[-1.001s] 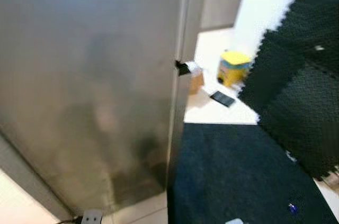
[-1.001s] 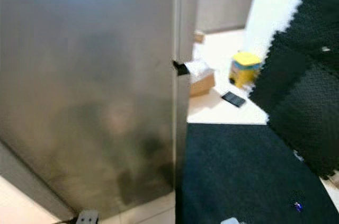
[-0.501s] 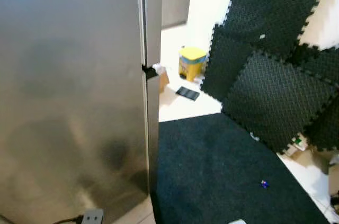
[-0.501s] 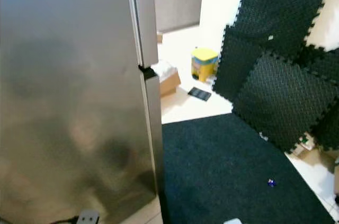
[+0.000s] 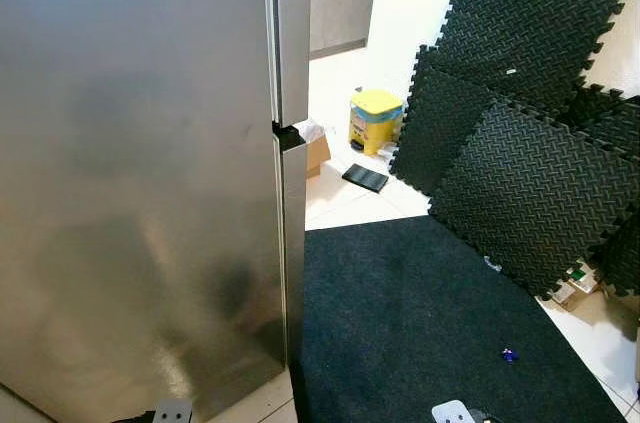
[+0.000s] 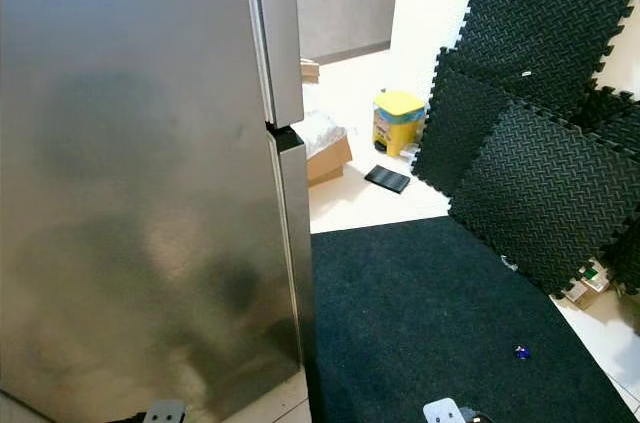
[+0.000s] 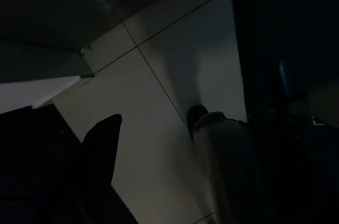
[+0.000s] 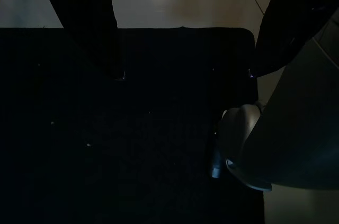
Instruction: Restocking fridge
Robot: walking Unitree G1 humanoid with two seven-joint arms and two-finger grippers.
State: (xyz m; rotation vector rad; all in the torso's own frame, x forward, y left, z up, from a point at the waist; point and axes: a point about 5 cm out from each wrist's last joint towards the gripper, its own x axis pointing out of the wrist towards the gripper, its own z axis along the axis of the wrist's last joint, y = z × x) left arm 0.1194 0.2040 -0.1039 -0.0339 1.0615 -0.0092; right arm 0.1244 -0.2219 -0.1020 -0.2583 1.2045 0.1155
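A tall stainless-steel fridge [image 5: 140, 173] stands close on my left, both doors shut, with a black hinge gap [image 5: 287, 133] between the upper and lower door. My right gripper [image 8: 183, 49] hangs over the dark carpet, open, with nothing between its fingers [image 8: 82, 23]. My left gripper [image 7: 100, 147] hangs idle in shade above the pale tiled floor beside the fridge's base.
A dark carpet [image 5: 410, 313] lies to the right of the fridge. Black foam mats [image 5: 520, 103] lean on the right wall. Behind the fridge are a yellow bin [image 5: 375, 121], a cardboard box [image 6: 328, 155] and a flat black item [image 5: 365, 178]. A small blue object [image 5: 508, 354] lies on the carpet.
The camera has swung to the right and steadied, so the mats and carpet now show sharply. The fridge stays shut, and nothing in the scene has moved.
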